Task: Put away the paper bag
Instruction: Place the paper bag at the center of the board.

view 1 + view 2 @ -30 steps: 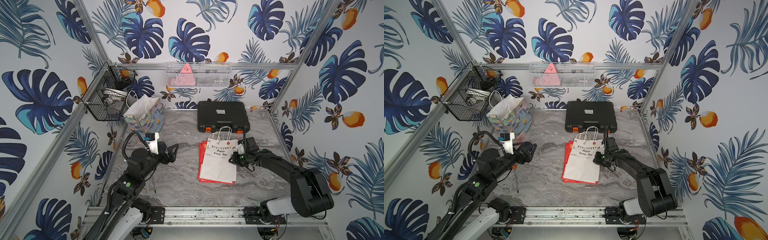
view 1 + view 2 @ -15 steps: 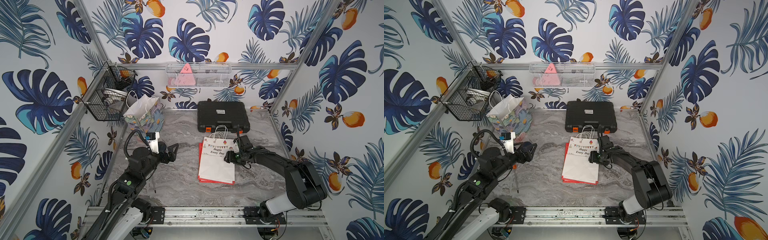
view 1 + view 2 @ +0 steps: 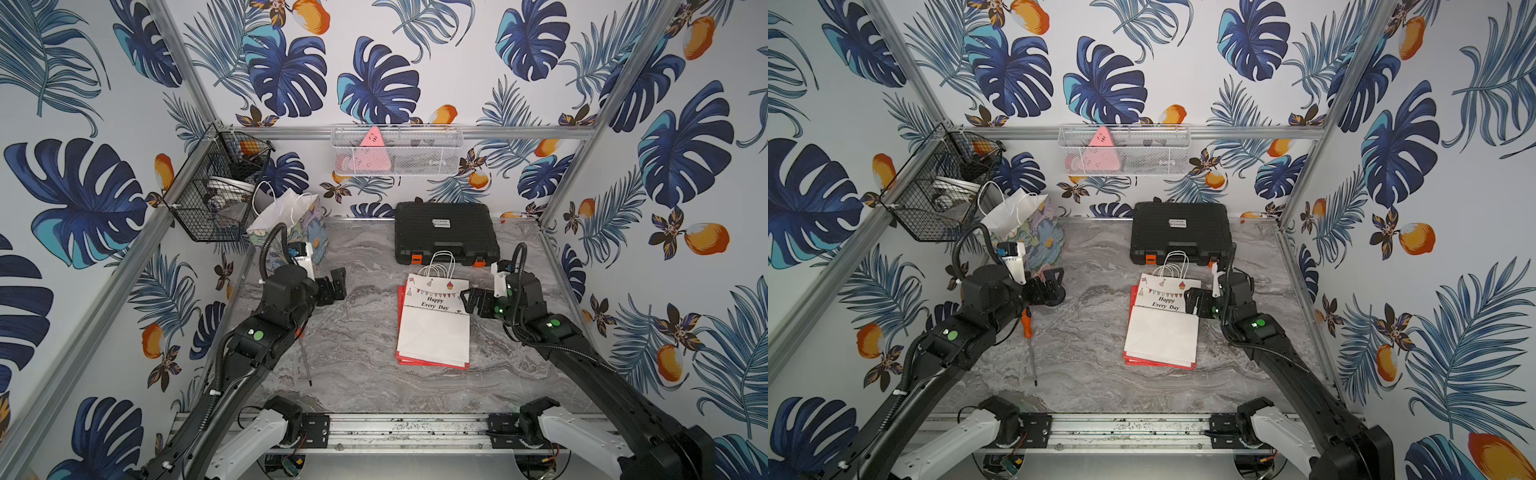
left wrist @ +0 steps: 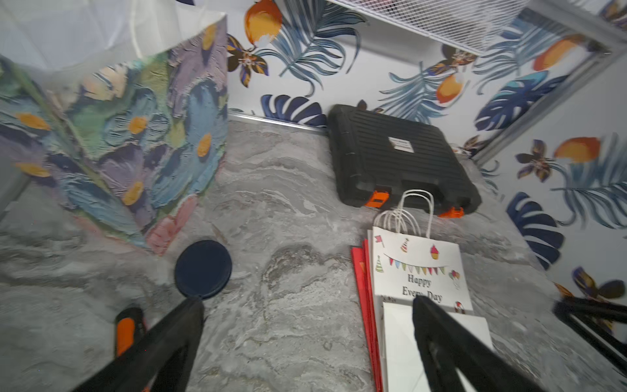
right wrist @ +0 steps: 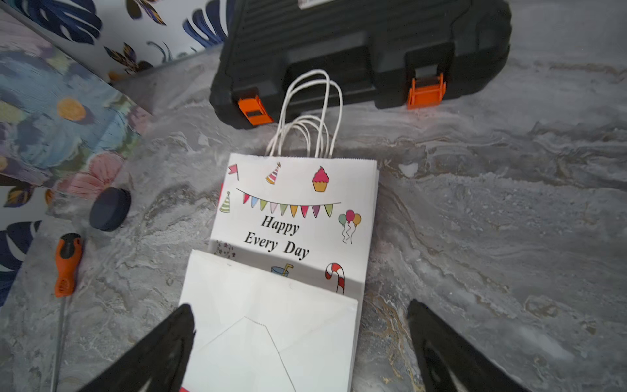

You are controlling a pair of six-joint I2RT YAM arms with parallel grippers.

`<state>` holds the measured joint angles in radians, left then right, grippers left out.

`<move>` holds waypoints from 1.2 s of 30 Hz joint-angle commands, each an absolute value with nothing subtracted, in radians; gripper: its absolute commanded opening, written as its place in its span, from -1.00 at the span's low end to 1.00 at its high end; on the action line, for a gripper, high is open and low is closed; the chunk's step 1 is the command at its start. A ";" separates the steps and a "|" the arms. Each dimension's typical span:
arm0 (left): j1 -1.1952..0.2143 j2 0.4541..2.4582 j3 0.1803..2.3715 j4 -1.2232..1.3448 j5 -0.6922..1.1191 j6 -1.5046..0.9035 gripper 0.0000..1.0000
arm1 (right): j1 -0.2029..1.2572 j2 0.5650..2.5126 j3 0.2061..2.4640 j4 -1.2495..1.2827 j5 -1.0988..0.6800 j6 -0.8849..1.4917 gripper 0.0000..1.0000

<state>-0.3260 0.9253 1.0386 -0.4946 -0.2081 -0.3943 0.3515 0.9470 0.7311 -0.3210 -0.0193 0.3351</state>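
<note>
Two grippers, both spread wide and holding nothing. I've got my right gripper (image 3: 471,300) at the edge of the white paper bag (image 3: 434,332), one finger over its folded bottom, the other over bare table (image 3: 365,374). The bag lies flat on a red stack (image 3: 432,361), handles against the black tool case (image 3: 444,230). My left gripper (image 3: 334,286) hovers well apart, near the floral bag (image 3: 318,232).

I saw bright, even light and soft shadows in both top views. The wrist views smeared toward their edges.
</note>
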 commanded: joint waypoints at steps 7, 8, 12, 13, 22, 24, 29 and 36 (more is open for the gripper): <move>-0.321 1.226 1.362 -0.746 -0.390 -0.048 0.98 | 0.351 0.879 0.736 -0.339 -0.004 0.343 1.00; -0.318 1.257 1.408 -0.746 -0.363 0.000 0.98 | 0.351 0.878 0.734 -0.339 -0.006 0.350 1.00; -0.305 1.389 1.585 -0.778 -0.314 0.154 0.97 | 0.351 0.869 0.727 -0.337 -0.029 0.365 0.99; -0.299 1.428 1.639 -0.798 -0.301 0.178 0.97 | 0.351 0.866 0.731 -0.340 -0.036 0.364 1.00; -0.178 1.664 1.895 -0.845 -0.316 0.286 0.97 | 0.351 0.861 0.793 -0.424 -0.030 0.321 1.00; -0.142 1.690 1.910 -0.830 -0.323 0.267 0.97 | 0.351 0.856 0.801 -0.437 -0.023 0.318 1.00; -0.108 1.651 1.846 -0.762 -0.339 0.218 0.97 | 0.351 0.841 0.805 -0.461 0.000 0.314 0.99; -0.044 1.652 1.784 -0.701 -0.354 0.183 0.98 | 0.351 0.824 0.794 -0.455 0.004 0.329 0.99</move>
